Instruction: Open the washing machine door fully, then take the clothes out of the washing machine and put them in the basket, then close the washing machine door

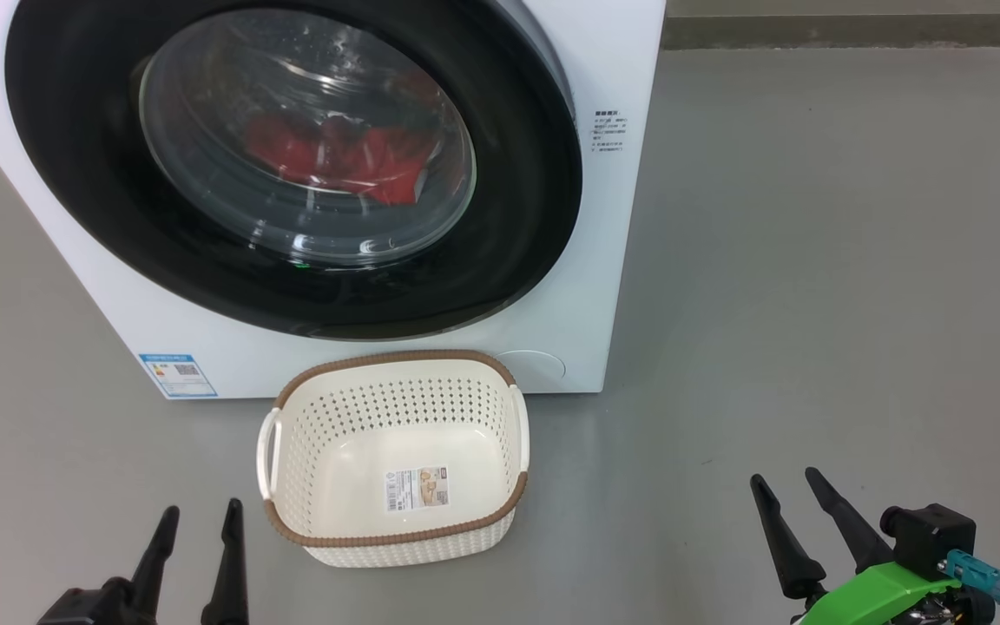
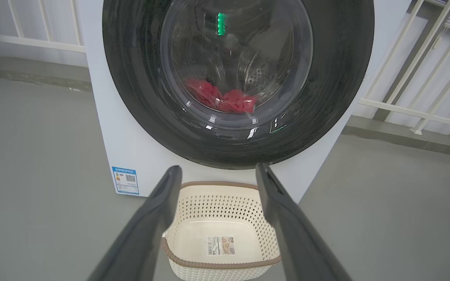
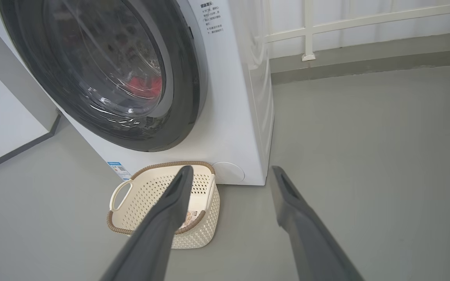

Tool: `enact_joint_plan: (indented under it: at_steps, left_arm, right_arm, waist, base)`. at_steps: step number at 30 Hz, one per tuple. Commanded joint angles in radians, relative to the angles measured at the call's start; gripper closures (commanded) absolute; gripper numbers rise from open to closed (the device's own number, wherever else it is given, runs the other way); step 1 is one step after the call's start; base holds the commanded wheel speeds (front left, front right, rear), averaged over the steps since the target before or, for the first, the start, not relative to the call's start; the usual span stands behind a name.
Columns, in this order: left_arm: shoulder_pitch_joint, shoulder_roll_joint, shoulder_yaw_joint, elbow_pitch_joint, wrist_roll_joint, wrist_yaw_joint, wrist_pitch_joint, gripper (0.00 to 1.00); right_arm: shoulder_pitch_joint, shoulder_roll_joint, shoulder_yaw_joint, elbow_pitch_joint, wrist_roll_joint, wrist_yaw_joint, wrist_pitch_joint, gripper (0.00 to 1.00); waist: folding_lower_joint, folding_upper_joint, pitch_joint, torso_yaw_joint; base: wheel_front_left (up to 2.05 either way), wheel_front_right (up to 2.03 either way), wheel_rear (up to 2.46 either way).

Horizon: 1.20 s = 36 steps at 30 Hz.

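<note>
Left end effector (image 1: 202, 508) & right end effector (image 1: 785, 475) released, empty; basket (image 1: 396, 356) at 6 o'clock of door (image 1: 509, 217), swing may hit it

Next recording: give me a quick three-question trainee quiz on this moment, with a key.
1. True or false: the washing machine door stands swung fully open.
2. The basket stands before the washing machine. The red clothes are: A) in it B) behind the door's glass C) in a gripper
3. Fill in: the left gripper and right gripper are both ____, holding nothing.
Key: 1 false; 2 B; 3 open.
</note>
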Motion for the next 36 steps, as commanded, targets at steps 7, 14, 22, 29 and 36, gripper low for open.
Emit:
enact_joint_plan:
  at_steps: [7, 14, 22, 29, 36]
  left_arm:
    - [-0.010, 0.026, 0.024, -0.036, 0.106, -0.003, -0.035, 0.00]
    - [-0.007, 0.028, 0.029, -0.043, 0.177, -0.003, -0.056, 0.00]
    - [-0.009, 0.030, 0.037, -0.039, 0.208, -0.003, -0.066, 0.00]
    - [-0.011, 0.026, 0.045, -0.021, 0.196, -0.003, -0.066, 0.00]
    - [-0.009, 0.023, 0.050, -0.016, 0.197, -0.003, -0.066, 0.00]
  right_arm:
    - [-0.023, -0.022, 0.014, -0.031, -0.104, 0.001, -0.036, 0.00]
    - [-0.018, -0.021, 0.001, -0.042, -0.182, 0.002, -0.057, 0.00]
    - [-0.016, -0.014, -0.017, -0.052, -0.219, 0.002, -0.066, 0.00]
    - [-0.010, -0.007, -0.038, -0.058, -0.219, 0.002, -0.066, 0.00]
    - [-0.002, -0.004, -0.045, -0.063, -0.221, 0.002, -0.066, 0.00]
  waist:
    - [0.0000, 0.0000, 0.004, -0.002]
    - [0.0000, 0.0000, 0.008, -0.009]
    - [0.0000, 0.0000, 0.017, -0.018]
    - [0.0000, 0.0000, 0.013, -0.019]
    - [0.0000, 0.0000, 0.010, -0.017]
  base:
    - [0.00, 0.00, 0.00]
    - [0.00, 0.00, 0.00]
    - [0.00, 0.00, 0.00]
    - [0.00, 0.00, 0.00]
    - [0.00, 0.00, 0.00]
